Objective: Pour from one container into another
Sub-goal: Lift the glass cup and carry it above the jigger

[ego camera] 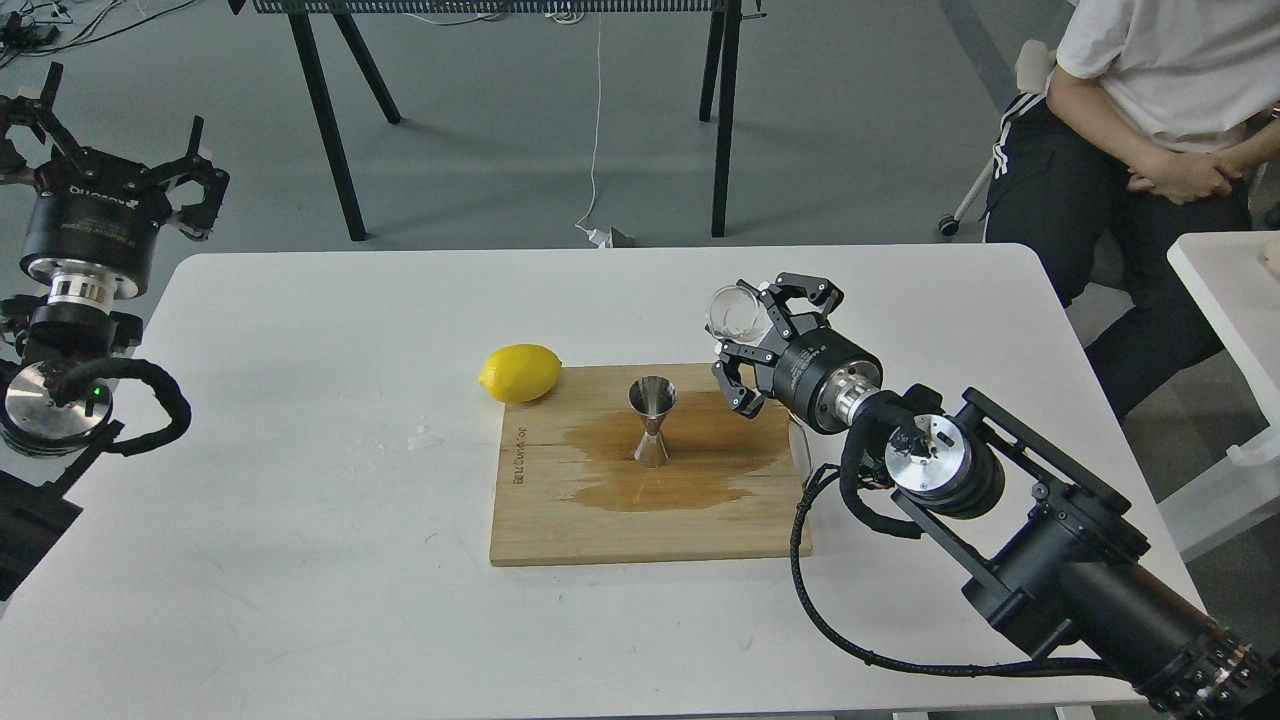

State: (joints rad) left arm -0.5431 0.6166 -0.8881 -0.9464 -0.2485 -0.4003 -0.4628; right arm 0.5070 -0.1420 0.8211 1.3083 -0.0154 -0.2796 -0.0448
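Observation:
The steel jigger [651, 421] stands upright near the middle of the wooden cutting board [600, 520], inside a dark wet stain. My right gripper [745, 330] hangs above the board's right part, shut on the clear cup [731, 312], which sits up and to the right of the jigger and apart from it. My left gripper [110, 165] is raised off the table's far left corner, its fingers spread open with nothing between them.
A yellow lemon [519, 372] lies against the board's upper left corner. Small water drops [424, 436] sit on the white table [300, 560] left of the board. A seated person [1140, 150] is at the back right, beside another white table [1225, 300].

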